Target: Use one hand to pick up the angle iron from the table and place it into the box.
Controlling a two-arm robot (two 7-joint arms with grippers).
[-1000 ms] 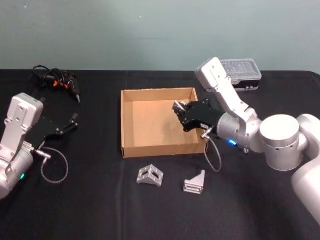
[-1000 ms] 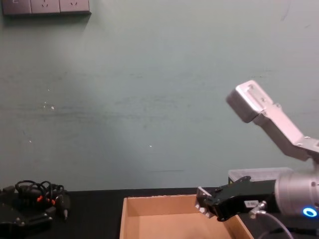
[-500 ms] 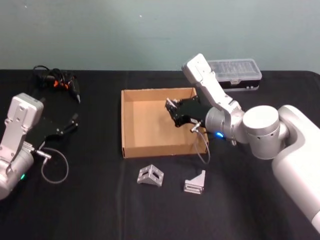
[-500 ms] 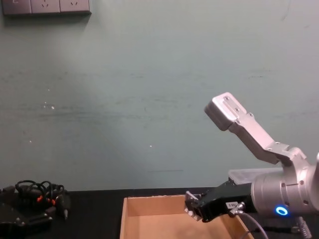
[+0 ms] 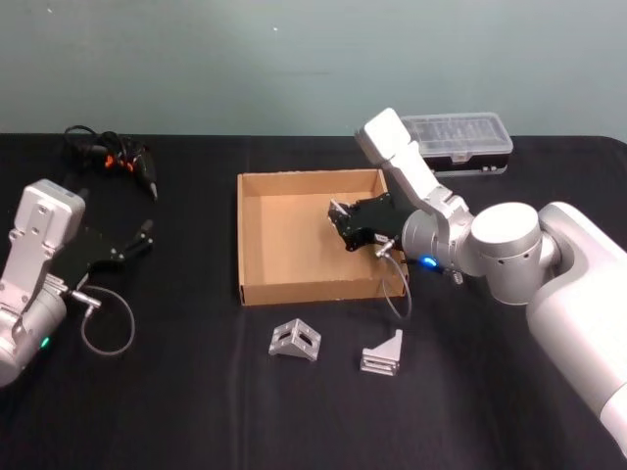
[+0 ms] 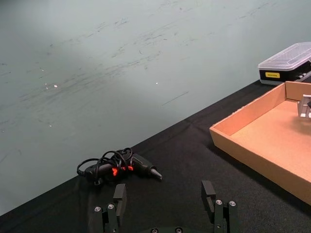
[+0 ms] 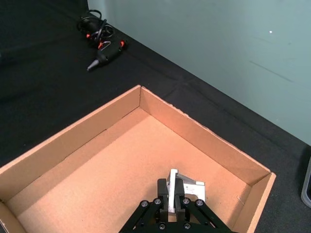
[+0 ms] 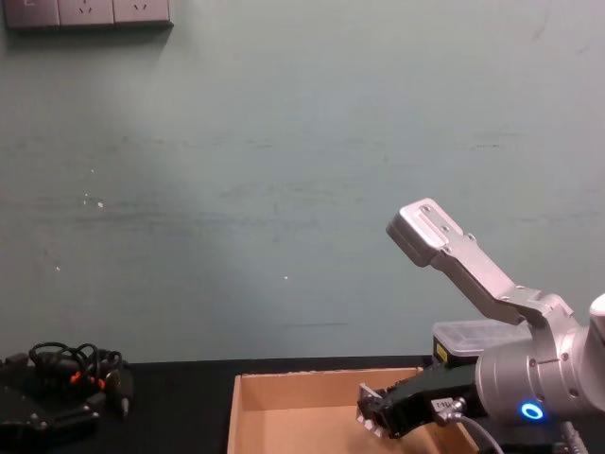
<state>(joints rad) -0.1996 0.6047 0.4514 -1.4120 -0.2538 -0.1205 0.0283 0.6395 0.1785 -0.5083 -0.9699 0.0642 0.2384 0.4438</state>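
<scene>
My right gripper [image 5: 340, 221] hangs over the right half of the tan cardboard box [image 5: 257, 290], shut on a silver angle iron [image 7: 187, 191]. The wrist view shows that angle iron pinched between the black fingers [image 7: 163, 193] above the box floor [image 7: 116, 174]. In the chest view the right gripper [image 8: 371, 413] sits just below the box rim [image 8: 284, 377]. Two more angle irons [image 5: 295, 342] [image 5: 383, 356] lie on the black table [image 5: 196, 401] in front of the box. My left gripper [image 5: 145, 235] is parked at the table's left, open, as the left wrist view shows by its spread fingers [image 6: 209, 191].
A black plastic case with a clear lid [image 5: 462, 138] stands behind the box at the right. A bundle of black and orange cable with a tool [image 5: 110, 159] lies at the back left. A grey cable loop [image 5: 108, 328] hangs by my left arm.
My right gripper carried the angle iron leftward from the box's right wall to over its interior, then sank a little toward the floor. The left arm stayed still.
</scene>
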